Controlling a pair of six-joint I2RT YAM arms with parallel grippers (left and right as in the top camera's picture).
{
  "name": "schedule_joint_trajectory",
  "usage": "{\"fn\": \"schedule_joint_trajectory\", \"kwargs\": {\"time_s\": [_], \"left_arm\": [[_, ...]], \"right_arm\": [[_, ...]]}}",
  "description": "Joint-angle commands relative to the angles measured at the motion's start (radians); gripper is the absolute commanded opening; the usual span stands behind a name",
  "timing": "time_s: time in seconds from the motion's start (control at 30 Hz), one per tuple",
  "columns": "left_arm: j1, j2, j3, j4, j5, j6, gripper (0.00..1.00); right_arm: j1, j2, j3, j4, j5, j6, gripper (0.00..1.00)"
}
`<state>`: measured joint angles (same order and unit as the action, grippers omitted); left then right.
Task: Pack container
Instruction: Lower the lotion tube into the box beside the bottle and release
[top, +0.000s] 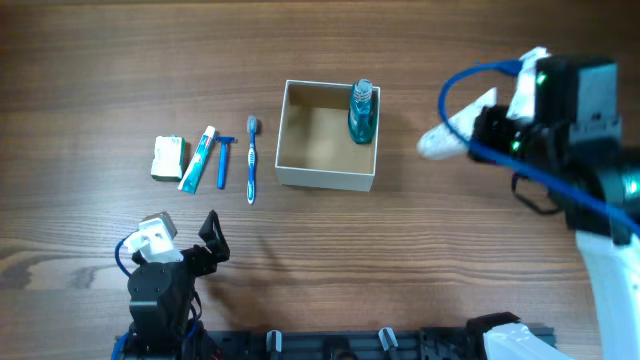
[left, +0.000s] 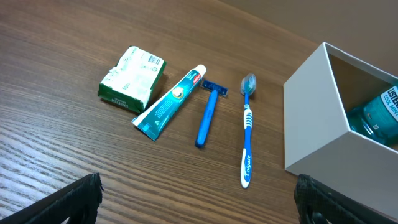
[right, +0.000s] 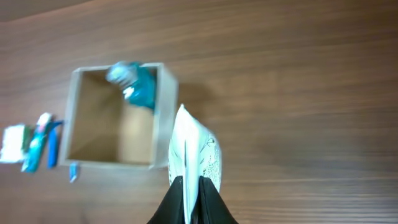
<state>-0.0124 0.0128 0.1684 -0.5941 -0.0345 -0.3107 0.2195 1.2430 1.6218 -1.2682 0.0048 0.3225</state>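
Light: bright and even, seemingly from overhead.
Shadows: soft and short, along the container's right wall.
Blur: right wrist view smeared in the background, held white packet (right: 193, 149) fairly sharp; right arm (top: 560, 110) soft in the overhead view.
Focus: left wrist view crisp, its bottom corners dark.

dark brown wood-grain table (top: 120, 60) filling every view, grain running left to right overhead, paler streaky patch near the lower left edge, soft even light, faint short shadows, slight sheen
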Motion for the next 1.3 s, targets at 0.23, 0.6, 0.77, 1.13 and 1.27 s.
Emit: {"fn": "schedule_joint_trajectory", "kwargs": {"time_s": [0.23, 0.6, 0.77, 1.13, 1.27], "left_arm": [[0.007, -0.009, -0.014, -0.001, 0.019, 0.012, 1.00], [0.007, -0.009, -0.014, -0.001, 0.019, 0.012, 1.00], [0.007, -0.009, -0.014, -0.001, 0.019, 0.012, 1.00], [0.007, -0.009, -0.014, -0.001, 0.019, 0.012, 1.00], [0.007, -0.009, -0.014, -0.001, 0.019, 0.012, 1.00]], "right_arm": [[0.271, 0.046, 0.026, 0.086, 0.105, 0.126, 0.04], [0.344, 0.271, 0.026, 0.254, 0.134, 0.065, 0.04], [0.344, 0.325, 0.026, 0.276, 0.151, 0.045, 0.04], [0.344, 0.405, 0.024, 0.270, 0.190, 0.044, 0.04], [0.344, 0.443, 0.023, 0.281, 0.190, 0.044, 0.04]]}}
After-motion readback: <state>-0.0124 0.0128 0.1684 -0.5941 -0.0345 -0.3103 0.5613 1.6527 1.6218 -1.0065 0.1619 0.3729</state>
